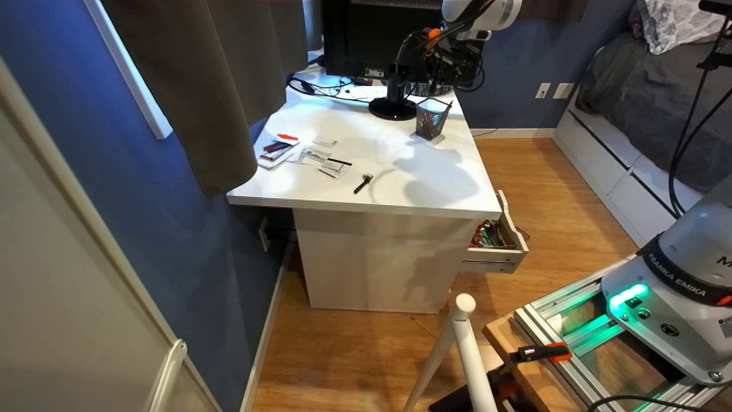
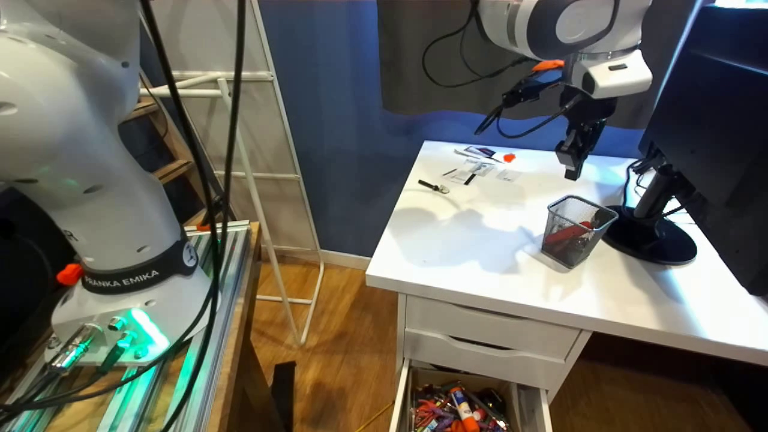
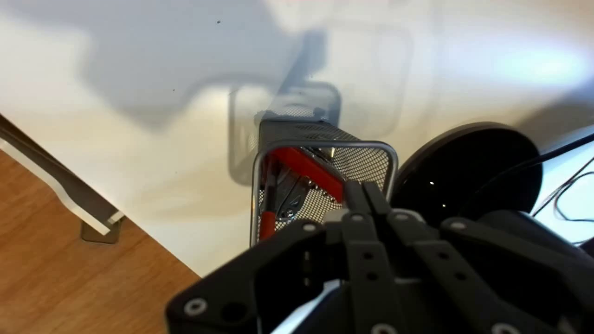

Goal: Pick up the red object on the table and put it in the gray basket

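Observation:
The red object [image 1: 287, 137] is a slim orange-red item on the white table beside papers; it also shows as a small red blob in an exterior view [image 2: 509, 158]. It is out of view in the wrist view. The gray basket [image 2: 557, 223] is a mesh cup standing upright, also seen in an exterior view [image 1: 424, 121] and in the wrist view [image 3: 325, 143]. Red-handled items [image 3: 311, 171] lie inside it. My gripper [image 2: 573, 173] is above the basket, apart from it. In the wrist view its fingertips [image 3: 362, 185] are together, with nothing visible between them.
A monitor on a black round base [image 2: 651, 240] stands right beside the basket. Papers and dark pens [image 1: 320, 155] and a small black-handled item [image 1: 363, 183] lie on the table. A drawer [image 2: 462, 408] full of items stands open below. Cables [image 1: 320, 88] lie near the monitor.

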You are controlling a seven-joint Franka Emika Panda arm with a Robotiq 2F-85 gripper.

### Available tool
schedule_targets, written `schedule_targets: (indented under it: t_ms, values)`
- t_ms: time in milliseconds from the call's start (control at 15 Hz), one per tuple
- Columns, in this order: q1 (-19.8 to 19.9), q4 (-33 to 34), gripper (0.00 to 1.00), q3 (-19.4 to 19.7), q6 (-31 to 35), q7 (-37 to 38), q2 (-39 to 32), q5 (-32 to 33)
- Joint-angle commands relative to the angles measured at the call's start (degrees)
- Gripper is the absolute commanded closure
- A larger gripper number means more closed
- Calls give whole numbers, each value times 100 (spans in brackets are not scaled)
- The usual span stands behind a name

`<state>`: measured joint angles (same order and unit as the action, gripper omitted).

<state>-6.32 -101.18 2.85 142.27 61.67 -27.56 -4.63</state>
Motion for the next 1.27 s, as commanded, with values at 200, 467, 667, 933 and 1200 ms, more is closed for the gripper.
schedule_targets:
  t_ms: [200, 467, 667, 933, 1200]
  values:
    - [-44, -1908, 42, -162, 417, -1743, 1522, 271]
    - [-15, -2684, 15, -238, 577, -2791, 2046, 489]
    - [15, -3405, 0, -248, 1024, -3518, 2520, 694]
    - [56, -3446, 0, -320, 1371, -3933, 2410, 547]
    - [75, -3807, 0, -397, 1715, -4290, 2620, 496]
